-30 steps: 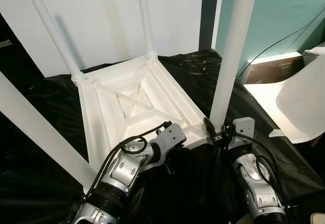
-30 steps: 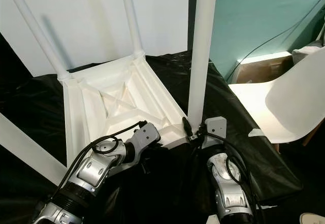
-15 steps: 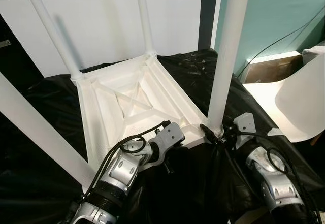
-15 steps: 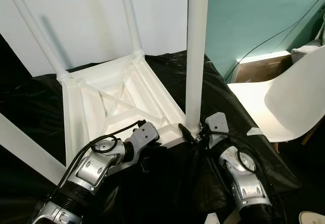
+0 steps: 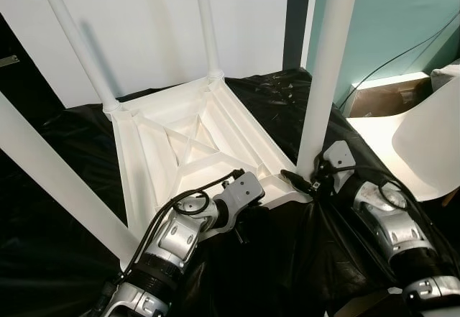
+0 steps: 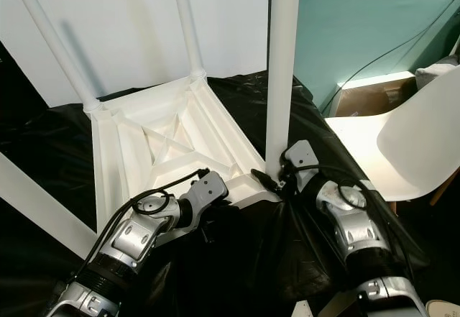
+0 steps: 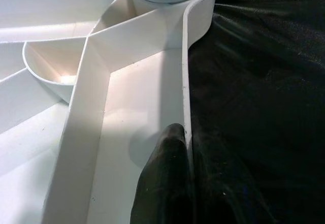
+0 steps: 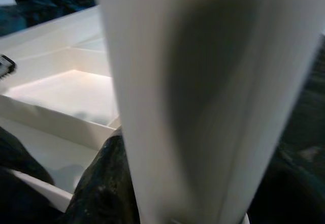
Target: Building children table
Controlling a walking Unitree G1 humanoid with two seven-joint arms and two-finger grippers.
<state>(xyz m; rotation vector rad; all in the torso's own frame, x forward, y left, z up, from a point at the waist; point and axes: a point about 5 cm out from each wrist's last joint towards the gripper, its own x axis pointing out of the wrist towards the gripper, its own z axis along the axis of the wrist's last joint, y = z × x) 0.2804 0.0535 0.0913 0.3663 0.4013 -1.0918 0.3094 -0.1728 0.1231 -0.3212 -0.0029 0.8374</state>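
The white table top [image 5: 188, 144] lies upside down on a black sheet [image 5: 65, 144], ribbed underside up, with legs standing from its corners. At its near edge, the left gripper [image 7: 177, 148] pinches the rim wall, one finger [image 7: 165, 178] inside the frame and the other outside on the sheet, jaws closed on the thin wall. At the near right corner, the right gripper [image 5: 307, 182] clasps the base of a table leg [image 5: 323, 80], fingers closed around it. Right of the table stands a white chair [image 5: 424, 141].
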